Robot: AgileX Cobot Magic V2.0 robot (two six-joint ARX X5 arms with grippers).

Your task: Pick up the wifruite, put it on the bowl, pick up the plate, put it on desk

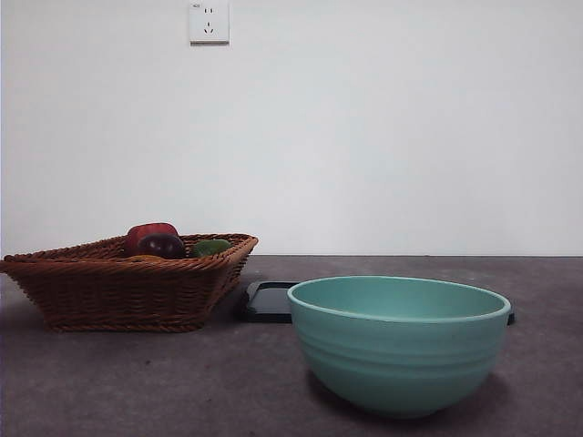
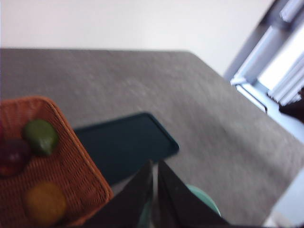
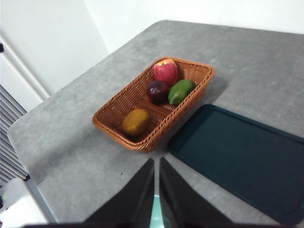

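Count: 1 basket (image 3: 187, 71) holding 4 fruits: 1 wifruite (image 3: 136, 122), 1 red (image 3: 165, 71), 1 dark purple (image 3: 157, 91), 1 green (image 3: 181, 91). 1 bowl (image 1: 401, 350). 1 dark tray (image 3: 237, 152). 1 desk (image 1: 137, 382).

**A bare test room, set up like a lab**

A plain white wall (image 1: 383, 137) with one power socket (image 1: 209, 22) stands behind the grey table (image 1: 137, 382). Past the table's corner, window blinds (image 2: 285, 61) show. The table carries only staged props: a wicker basket (image 3: 118, 111) of fruit, a dark tray (image 3: 237, 156), a bowl (image 1: 401, 346).
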